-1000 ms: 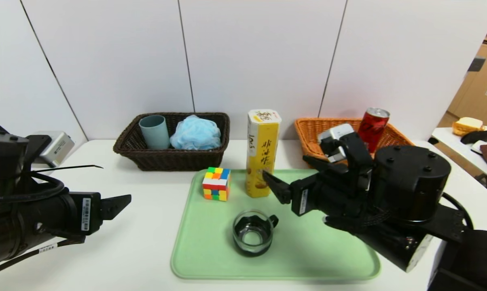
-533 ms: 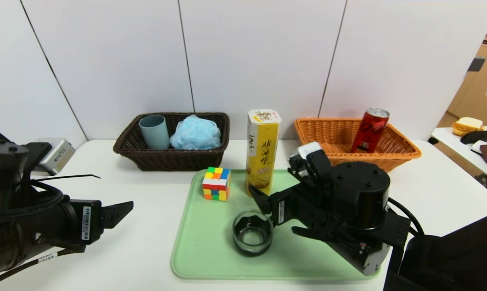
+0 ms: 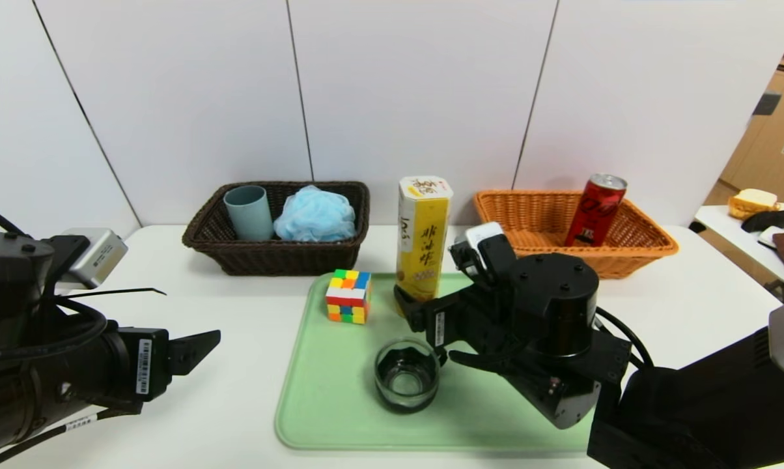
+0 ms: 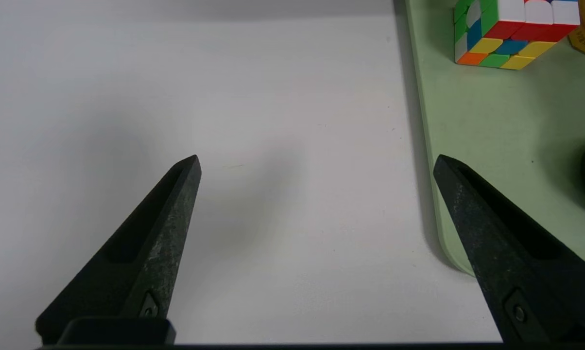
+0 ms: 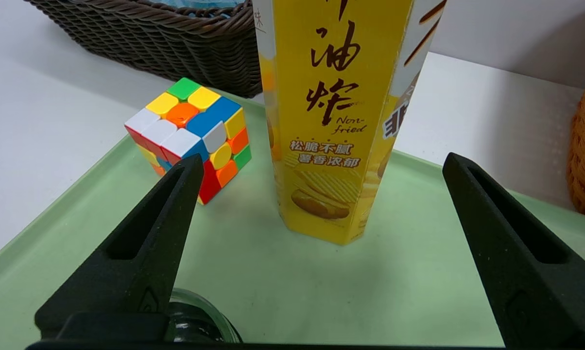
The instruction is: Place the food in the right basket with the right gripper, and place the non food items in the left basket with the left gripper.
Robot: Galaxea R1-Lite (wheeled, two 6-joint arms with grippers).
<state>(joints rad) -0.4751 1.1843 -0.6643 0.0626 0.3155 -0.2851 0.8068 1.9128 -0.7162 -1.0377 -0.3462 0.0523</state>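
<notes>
The yellow snack carton (image 3: 423,244) stands upright at the back of the green tray (image 3: 340,417); it also shows in the right wrist view (image 5: 334,121). My right gripper (image 3: 410,311) (image 5: 319,163) is open, low over the tray, just short of the carton's base. The red can (image 3: 597,210) leans in the orange-tan basket (image 3: 529,218). The puzzle cube (image 3: 348,296) (image 5: 190,131) (image 4: 513,29) and the glass mug (image 3: 407,374) are on the tray. The blue-grey cup (image 3: 249,212) and blue sponge (image 3: 315,213) lie in the dark brown basket (image 3: 268,257). My left gripper (image 3: 200,342) (image 4: 317,163) is open and empty over the table, left of the tray.
The white table (image 3: 223,417) runs to a white panel wall behind the baskets. A side table (image 3: 750,244) with other items stands at the far right. The mug sits to the left of my right gripper's wrist.
My right gripper has moved left and down to the carton's base. The left arm has barely moved.
</notes>
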